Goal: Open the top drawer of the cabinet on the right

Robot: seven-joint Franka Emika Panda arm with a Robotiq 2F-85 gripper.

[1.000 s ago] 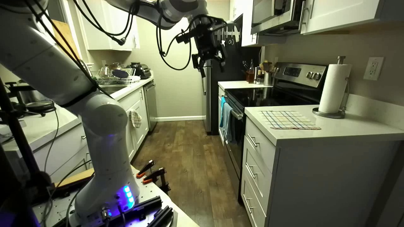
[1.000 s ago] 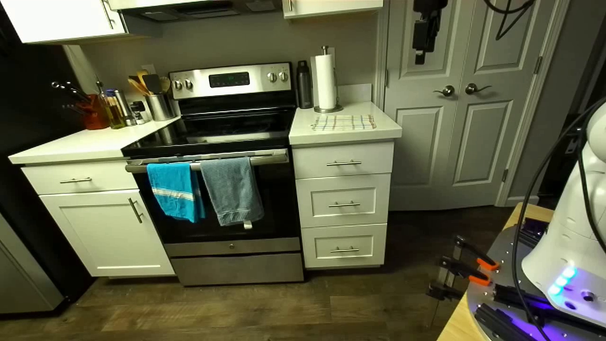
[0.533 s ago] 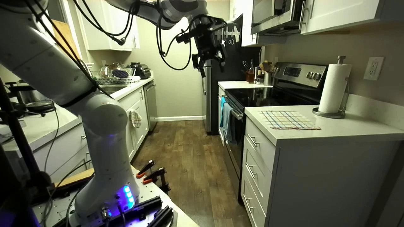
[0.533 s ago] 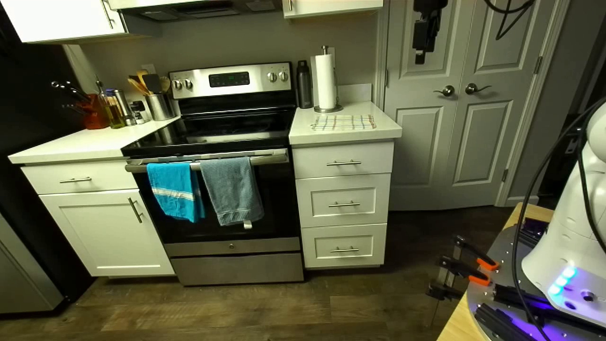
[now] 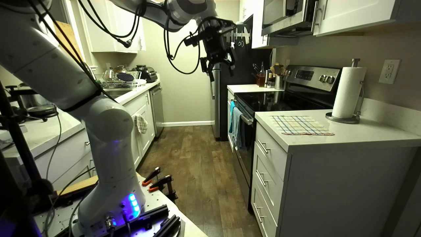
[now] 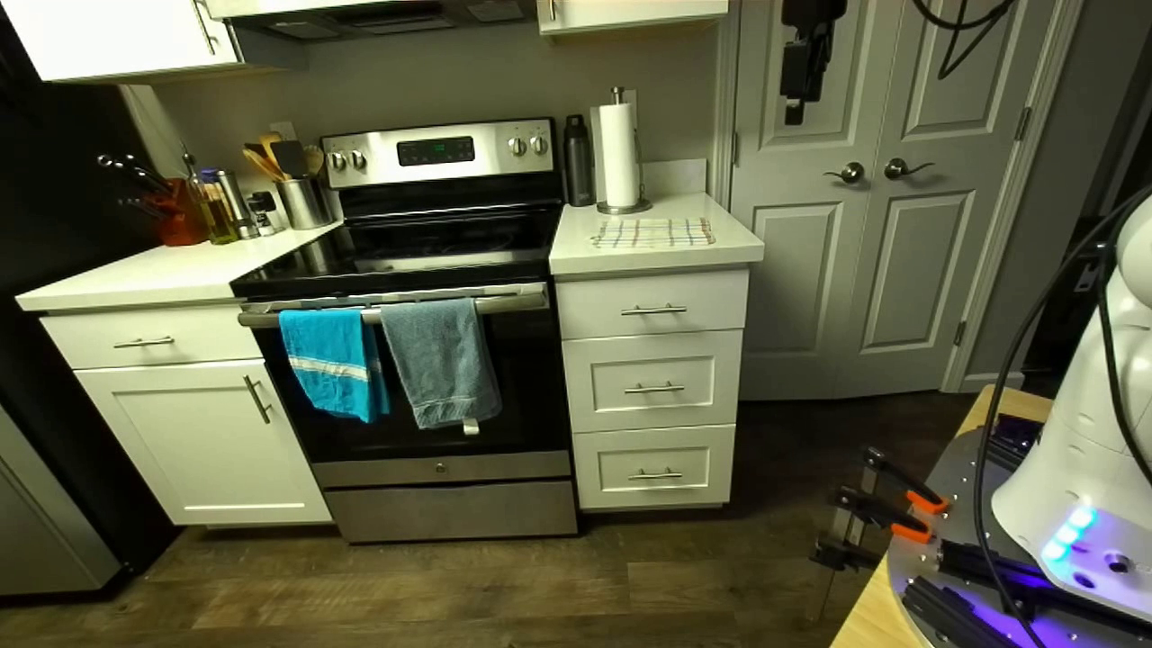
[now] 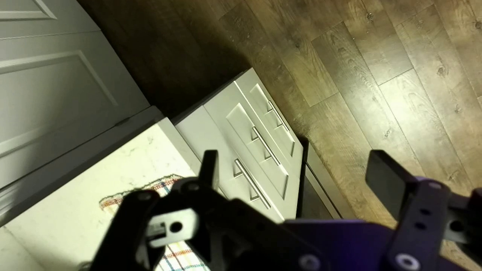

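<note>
The white three-drawer cabinet on the right has its top drawer closed; the top drawer shows in both exterior views (image 5: 273, 154) (image 6: 594, 308) and in the wrist view (image 7: 226, 165). Its silver bar handle (image 6: 654, 310) runs level across the front and also shows in the wrist view (image 7: 252, 183). My black gripper (image 5: 221, 75) is in the air, above counter height and apart from the cabinet. In the wrist view my gripper (image 7: 293, 160) has its fingers wide apart with nothing between them. In an exterior view only part of the gripper (image 6: 796, 99) shows at the top edge.
A white counter (image 6: 666, 259) above the drawers holds a checkered cloth (image 5: 302, 125), a paper towel roll (image 5: 348, 92) and a black bottle (image 6: 578, 162). The stove (image 6: 405, 243) beside it has two towels on its oven handle. Clamps (image 5: 161, 184) stick out from the robot's base table.
My gripper has shifted very slightly, a little left and down in an exterior view. The drawers and the objects on the counter have not moved.
</note>
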